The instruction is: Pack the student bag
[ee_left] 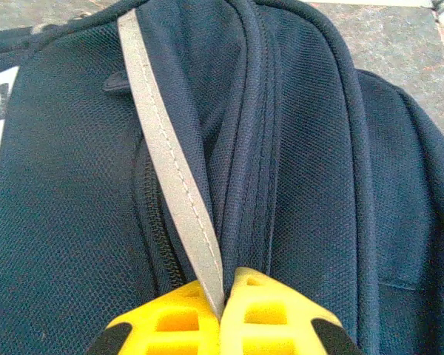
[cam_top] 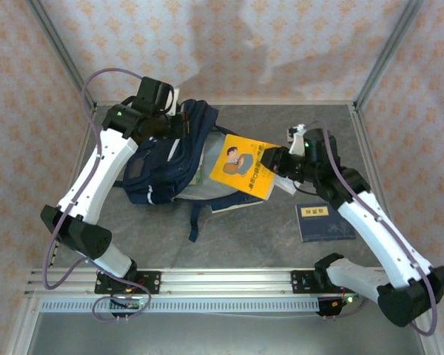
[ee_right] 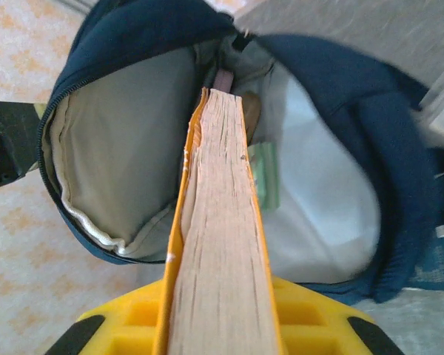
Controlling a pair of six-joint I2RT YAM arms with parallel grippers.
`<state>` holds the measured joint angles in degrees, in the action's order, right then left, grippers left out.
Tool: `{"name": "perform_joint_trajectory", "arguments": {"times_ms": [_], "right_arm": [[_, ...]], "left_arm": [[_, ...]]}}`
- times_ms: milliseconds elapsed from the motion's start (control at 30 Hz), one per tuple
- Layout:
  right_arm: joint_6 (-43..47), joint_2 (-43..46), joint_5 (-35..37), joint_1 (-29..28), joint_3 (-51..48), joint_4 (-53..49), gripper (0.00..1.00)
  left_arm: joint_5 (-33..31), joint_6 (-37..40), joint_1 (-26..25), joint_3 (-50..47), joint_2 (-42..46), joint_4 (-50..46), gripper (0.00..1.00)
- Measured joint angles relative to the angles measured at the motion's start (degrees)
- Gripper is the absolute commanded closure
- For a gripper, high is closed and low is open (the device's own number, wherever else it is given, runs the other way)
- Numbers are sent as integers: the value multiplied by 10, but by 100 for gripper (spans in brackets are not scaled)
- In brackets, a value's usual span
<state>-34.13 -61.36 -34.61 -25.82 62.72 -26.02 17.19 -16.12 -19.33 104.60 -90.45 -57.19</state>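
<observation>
Left gripper (cam_top: 174, 122) is pressed together on the student bag (cam_top: 163, 159), pinching a grey reflective stripe (ee_left: 170, 170) at the bag's far top edge. In the left wrist view its yellow fingertips (ee_left: 244, 285) meet on that stripe, with navy fabric all around. The bag lies on the table (cam_top: 259, 244) left of centre, its opening turned to the right and its light grey lining (ee_right: 118, 148) showing. Right gripper (cam_top: 271, 160) sits just right of that opening, clamped on a yellow book (cam_top: 240, 166) whose left end reaches over the mouth of the bag. In the right wrist view the book's page edge runs from between the fingers toward the open bag. Deep inside, a green item (ee_right: 265, 174) and a brown shape (ee_right: 250, 111) are half hidden by the book and too blurred to name. A dark blue booklet (cam_top: 324, 222) lies on the table to the near right, apart from the bag. The bag's left side is hidden under the left arm (cam_top: 111, 159).
</observation>
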Motion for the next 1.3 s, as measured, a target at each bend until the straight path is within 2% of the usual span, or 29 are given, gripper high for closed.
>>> {"name": "perform_joint_trajectory", "arguments": {"times_ms": [267, 500, 633, 833, 967, 1100, 1133, 1233, 1300], "right_arm": [[-33, -86, -40, -37, -21, 92, 100], [-26, -203, -49, -51, 15, 143, 100], [-20, -278, -41, -77, 65, 155, 100], [-56, -389, 15, -129, 131, 187, 100], [-92, -461, 56, -152, 183, 204, 90], [-122, -537, 77, -167, 260, 209, 75], [-125, -549, 78, -169, 273, 213, 71], [-143, -589, 80, -172, 302, 227, 48], [-139, -597, 77, -171, 305, 227, 40]], "left_arm": [[59, 4, 0, 2, 0, 0, 100], [79, 13, 4, 31, 0, -9, 100], [91, 16, 7, 33, 0, -10, 100], [112, 17, 7, 33, 0, -13, 100], [120, 22, 12, 33, 0, -13, 100], [115, 24, 29, 30, 0, -13, 100], [112, 24, 34, 28, 0, -12, 100], [107, 23, 45, 19, 0, -9, 100], [107, 23, 48, 12, 0, -6, 100]]}}
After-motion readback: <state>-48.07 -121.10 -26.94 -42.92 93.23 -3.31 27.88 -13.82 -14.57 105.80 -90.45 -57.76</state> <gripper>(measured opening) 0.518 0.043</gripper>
